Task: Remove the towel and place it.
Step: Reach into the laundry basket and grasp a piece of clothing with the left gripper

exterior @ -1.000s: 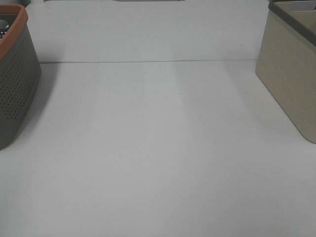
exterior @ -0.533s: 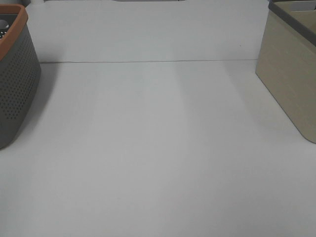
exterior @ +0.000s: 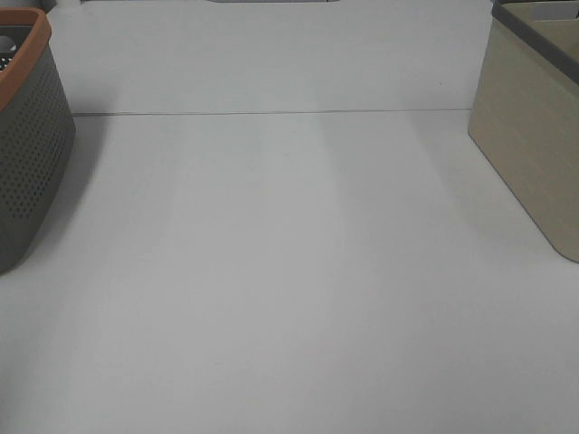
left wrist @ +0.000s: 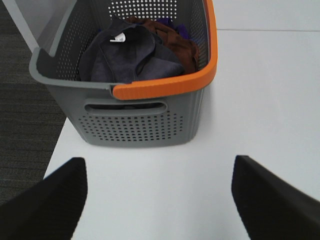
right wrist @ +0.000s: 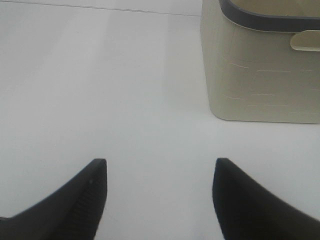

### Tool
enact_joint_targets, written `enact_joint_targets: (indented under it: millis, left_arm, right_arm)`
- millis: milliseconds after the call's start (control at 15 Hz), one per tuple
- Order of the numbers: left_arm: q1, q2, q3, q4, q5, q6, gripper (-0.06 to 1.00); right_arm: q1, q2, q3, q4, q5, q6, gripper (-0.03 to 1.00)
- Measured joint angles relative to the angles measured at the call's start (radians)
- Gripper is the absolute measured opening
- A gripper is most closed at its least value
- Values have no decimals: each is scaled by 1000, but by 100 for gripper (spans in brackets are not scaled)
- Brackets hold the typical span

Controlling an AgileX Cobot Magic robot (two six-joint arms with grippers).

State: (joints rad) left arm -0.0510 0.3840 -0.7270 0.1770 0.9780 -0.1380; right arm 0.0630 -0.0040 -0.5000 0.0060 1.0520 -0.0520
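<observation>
The dark charcoal-navy soft cloth towel (left wrist: 131,60) lies crumpled inside the grey perforated plastic basket with an orange rim (left wrist: 135,125), its small white label (left wrist: 118,37) facing up near one fold. A rust-brown cloth (left wrist: 176,44) is bunched against it on the orange-rimmed side, and a sliver of purple fabric (left wrist: 167,22) shows behind that. The basket stands on the white tabletop (exterior: 289,271) at its left edge. The left end effector (left wrist: 160,200) hovers above the tabletop just short of the basket, its two dark fingers (left wrist: 47,205) spread wide with nothing between them. The right end effector (right wrist: 160,200) is likewise spread apart and carries nothing, over bare tabletop near a beige rectangular bin with a dark grey rim (right wrist: 260,75), which stands at the tabletop's right edge, well apart from the basket.
</observation>
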Motion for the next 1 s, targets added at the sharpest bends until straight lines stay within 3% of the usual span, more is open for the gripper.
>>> enact_joint_targets:
  millis: [400,667,867,1000]
  left_arm:
    - [0,388,-250,32,-42,-68,77]
    - [0,594,-381,36,-126,-91,77]
    - [0,714,-443,83,-194,-270,77]
    - [0,793,-466,199,-265,-508,77]
  right_arm:
    - [0,0,0,0,0,0,62]
    - [0,0,0,0,0,0,62]
    - [0,0,0,0,0,0,62]
    - [0,0,0,0,0,0,62]
